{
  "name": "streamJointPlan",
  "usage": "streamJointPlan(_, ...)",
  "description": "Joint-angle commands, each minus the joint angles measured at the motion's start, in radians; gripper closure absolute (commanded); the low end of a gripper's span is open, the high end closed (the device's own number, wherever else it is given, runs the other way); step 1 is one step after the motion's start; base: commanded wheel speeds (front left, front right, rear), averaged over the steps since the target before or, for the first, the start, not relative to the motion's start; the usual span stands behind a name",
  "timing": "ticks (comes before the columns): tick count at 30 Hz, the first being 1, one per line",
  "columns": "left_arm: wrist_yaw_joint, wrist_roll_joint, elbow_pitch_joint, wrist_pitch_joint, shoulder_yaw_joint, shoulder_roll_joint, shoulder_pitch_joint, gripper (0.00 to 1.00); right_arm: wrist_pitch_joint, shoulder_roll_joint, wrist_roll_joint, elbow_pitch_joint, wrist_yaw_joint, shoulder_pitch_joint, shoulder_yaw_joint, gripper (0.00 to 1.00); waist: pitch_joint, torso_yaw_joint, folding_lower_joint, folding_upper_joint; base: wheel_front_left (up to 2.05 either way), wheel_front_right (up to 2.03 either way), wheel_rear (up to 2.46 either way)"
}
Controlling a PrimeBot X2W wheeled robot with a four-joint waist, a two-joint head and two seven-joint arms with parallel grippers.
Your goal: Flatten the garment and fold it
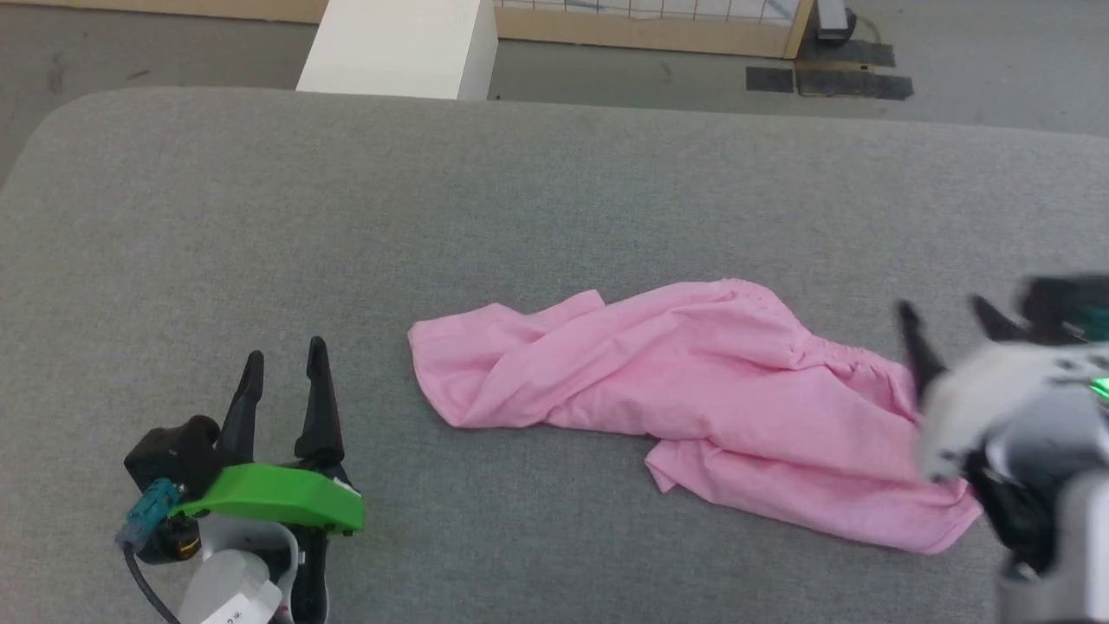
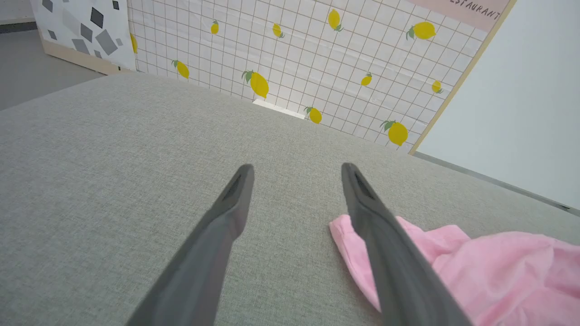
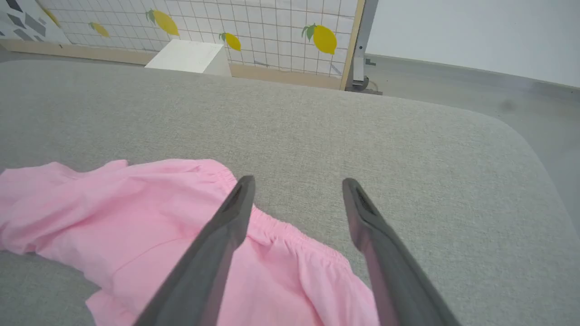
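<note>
Head view: the garment [image 1: 693,407], thin wrinkled pink cloth, lies crumpled in a long heap on the grey woven padded surface [image 1: 260,217], right of middle. The left gripper [image 1: 286,349] stands well apart from it, fingers spread and empty. The right gripper [image 1: 943,305], blurred, is at the garment's right end, fingers parted.

Left wrist view: a rumpled pink edge lies beside one dark finger.

Right wrist view: the gathered waistband [image 3: 281,226] runs behind one finger; the fingers are splayed and hold nothing.

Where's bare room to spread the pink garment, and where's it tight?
Bare: the grey surface between the garment and the far edge; the strip between the left gripper and the garment's left end. Crowded: the garment's right end, under the right gripper.
</note>
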Motion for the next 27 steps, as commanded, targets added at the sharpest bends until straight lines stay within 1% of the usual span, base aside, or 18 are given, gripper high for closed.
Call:
streamJointPlan(1,-0.002,-0.007,0.003,0.001,-0.003,0.002,-0.001,0.0,0.024,0.0,-0.022,0.032,-0.001,-0.05,0.058,0.0,0.021,0.014,0.0,0.0079,0.0,0.0,0.0)
streamJointPlan(3,-0.005,-0.01,0.007,0.0,-0.007,0.001,-0.01,0.0,0.06,-0.014,-0.033,0.095,-0.001,-0.114,0.136,0.0,0.036,0.026,0.0,0.0079,0.0,0.0,0.0)
streamJointPlan(4,-0.006,-0.011,0.008,0.0,-0.009,0.001,-0.014,0.0,0.067,-0.019,-0.036,0.117,-0.001,-0.138,0.158,0.0,0.043,0.03,0.0,0.0079,0.0,0.0,0.0)
streamJointPlan(5,-0.009,-0.014,0.011,0.0,-0.012,0.0,-0.022,0.0,0.081,-0.031,-0.038,0.168,-0.001,-0.185,0.2,0.0,0.058,0.04,0.0,0.0079,0.0,0.0,0.0)
streamJointPlan(9,-0.017,-0.023,0.023,-0.002,-0.022,-0.003,-0.046,0.0,0.121,-0.051,-0.052,0.34,-0.001,-0.312,0.287,0.0,0.096,0.07,0.0,0.0079,0.0,0.0,0.0)
streamJointPlan(15,-0.026,-0.032,0.041,-0.006,-0.031,-0.007,-0.073,0.0,0.192,-0.054,-0.112,0.564,-0.001,-0.43,0.314,0.0,0.13,0.106,0.0,0.0079,0.0,0.0,0.0)
streamJointPlan(19,-0.029,-0.033,0.055,-0.008,-0.03,-0.008,-0.076,0.0,0.227,-0.045,-0.094,0.649,-0.001,-0.453,0.328,0.0,0.126,0.111,0.0,0.0079,0.0,0.0,0.0)
streamJointPlan(20,-0.028,-0.033,0.058,-0.009,-0.03,-0.008,-0.075,0.0,0.231,-0.044,-0.086,0.659,-0.001,-0.455,0.327,0.55,0.123,0.11,0.0,0.0079,0.0,0.0,0.0)
streamJointPlan(21,-0.028,-0.032,0.062,-0.009,-0.029,-0.008,-0.073,0.0,0.225,-0.043,-0.074,0.663,-0.001,-0.459,0.326,0.96,0.118,0.106,0.0,0.0079,0.0,0.0,0.0)
streamJointPlan(22,-0.028,-0.032,0.064,-0.01,-0.028,-0.008,-0.071,0.0,0.212,-0.043,-0.066,0.661,-0.001,-0.463,0.325,1.0,0.114,0.102,0.0,0.0079,0.0,0.0,0.0)
streamJointPlan(24,-0.027,-0.03,0.067,-0.01,-0.028,-0.007,-0.065,0.0,0.179,-0.047,-0.05,0.649,-0.001,-0.473,0.321,1.0,0.101,0.089,0.0,0.0079,0.0,0.0,0.0)
streamJointPlan(27,-0.026,-0.027,0.069,-0.011,-0.028,-0.004,-0.058,0.0,0.099,-0.049,-0.022,0.605,-0.001,-0.495,0.3,1.0,0.08,0.064,0.0,0.0079,0.0,0.0,0.0)
